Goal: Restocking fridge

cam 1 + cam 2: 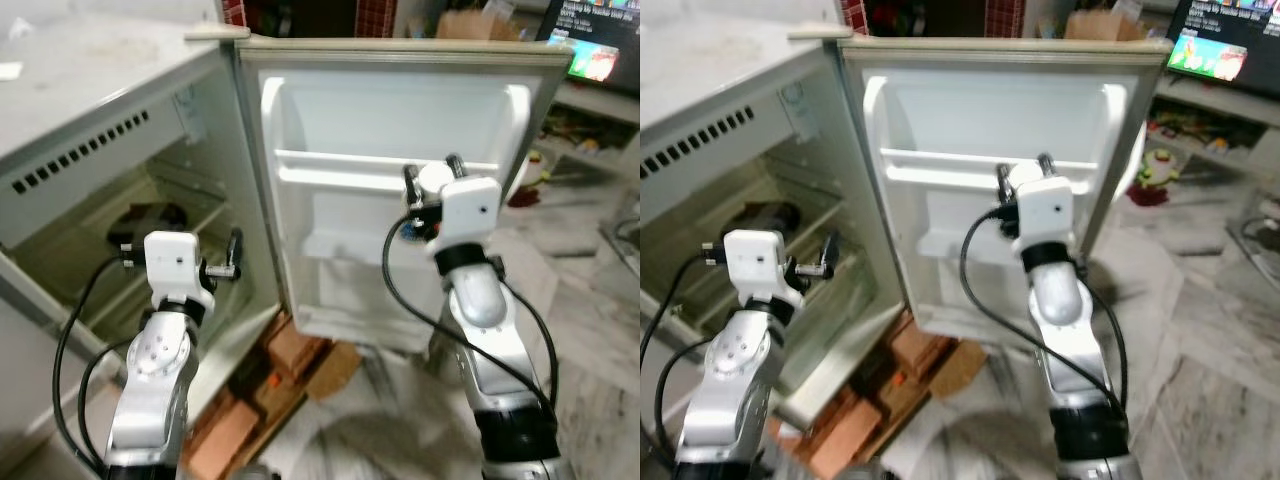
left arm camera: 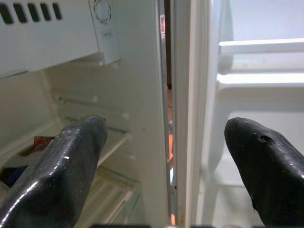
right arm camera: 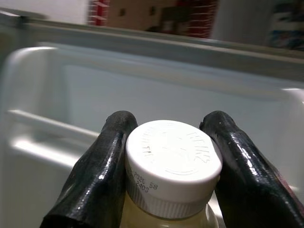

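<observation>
We saw the white fridge door swung wide, its upper shelf rail free. The right gripper clamped a white-capped bottle of pale yellow liquid before that rail. The left gripper gaped empty at the door's hinge edge.

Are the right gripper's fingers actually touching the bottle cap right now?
Touching. In the right wrist view both black fingers press against the sides of the bottle's white cap, with no gap on either side.

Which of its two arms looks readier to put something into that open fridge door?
The right. Its right gripper already clamps a white-capped bottle and is raised in front of the door shelf. The left gripper is open with nothing in it, pointing at the door's hinge edge beside the fridge interior.
</observation>
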`<state>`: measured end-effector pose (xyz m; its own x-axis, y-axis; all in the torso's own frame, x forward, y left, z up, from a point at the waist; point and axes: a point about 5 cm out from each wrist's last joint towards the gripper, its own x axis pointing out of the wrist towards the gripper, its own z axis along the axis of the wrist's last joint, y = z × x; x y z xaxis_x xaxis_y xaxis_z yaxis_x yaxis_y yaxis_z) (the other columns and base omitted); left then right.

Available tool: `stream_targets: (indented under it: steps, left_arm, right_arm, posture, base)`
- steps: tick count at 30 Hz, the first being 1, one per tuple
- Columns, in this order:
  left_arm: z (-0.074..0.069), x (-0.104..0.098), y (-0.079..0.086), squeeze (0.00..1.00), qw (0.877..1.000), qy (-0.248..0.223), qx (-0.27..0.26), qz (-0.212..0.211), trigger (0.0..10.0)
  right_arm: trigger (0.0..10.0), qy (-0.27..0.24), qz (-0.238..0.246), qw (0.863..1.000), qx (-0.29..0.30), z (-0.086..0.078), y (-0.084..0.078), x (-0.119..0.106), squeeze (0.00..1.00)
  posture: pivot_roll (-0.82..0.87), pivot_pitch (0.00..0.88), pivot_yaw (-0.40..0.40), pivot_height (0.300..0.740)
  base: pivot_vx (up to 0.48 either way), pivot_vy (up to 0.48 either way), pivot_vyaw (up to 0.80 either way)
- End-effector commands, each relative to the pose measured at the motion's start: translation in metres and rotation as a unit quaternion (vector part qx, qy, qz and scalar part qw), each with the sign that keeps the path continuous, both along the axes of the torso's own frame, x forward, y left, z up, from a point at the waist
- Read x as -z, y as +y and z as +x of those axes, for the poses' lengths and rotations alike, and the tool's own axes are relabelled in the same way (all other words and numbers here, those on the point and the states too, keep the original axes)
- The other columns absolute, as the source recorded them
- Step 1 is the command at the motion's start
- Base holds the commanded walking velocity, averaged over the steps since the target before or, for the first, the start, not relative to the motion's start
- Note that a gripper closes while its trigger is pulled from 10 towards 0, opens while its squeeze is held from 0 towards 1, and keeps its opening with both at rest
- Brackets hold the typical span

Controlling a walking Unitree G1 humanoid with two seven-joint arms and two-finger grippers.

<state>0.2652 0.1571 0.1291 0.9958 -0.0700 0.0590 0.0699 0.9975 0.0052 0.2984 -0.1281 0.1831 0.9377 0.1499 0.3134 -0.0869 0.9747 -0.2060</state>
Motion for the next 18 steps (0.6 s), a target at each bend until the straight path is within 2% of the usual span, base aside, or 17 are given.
stream_targets:
  steps: [1,8,15,18]
  left_arm:
    - [-0.002,-0.003,0.000,0.00,1.000,-0.003,0.004,-0.002,10.0]
    - [-0.002,-0.004,0.000,0.00,1.000,0.000,0.010,-0.002,10.0]
    - [-0.005,-0.004,0.001,0.00,1.000,0.002,0.008,0.001,10.0]
    - [-0.005,-0.005,0.000,0.00,1.000,0.001,0.009,0.001,10.0]
  right_arm:
    - [10.0,-0.034,0.005,0.999,-0.004,-0.004,0.000,-0.017,0.00]
    - [10.0,-0.060,0.039,0.997,-0.009,0.002,0.004,-0.045,0.00]
    - [10.0,-0.078,0.044,0.996,-0.018,-0.001,0.008,-0.060,0.00]
    - [10.0,-0.104,0.022,0.994,-0.014,-0.001,0.008,-0.069,0.00]
  posture:
    - [0.04,0.000,0.033,0.740]
    - [0.04,0.000,0.039,0.740]
    - [0.04,0.000,0.037,0.740]
    - [0.05,0.000,0.040,0.740]
  base:
    - [0.000,0.000,0.00]
    - [0.000,0.000,0.00]
    - [0.000,0.000,0.00]
    - [0.000,0.000,0.00]
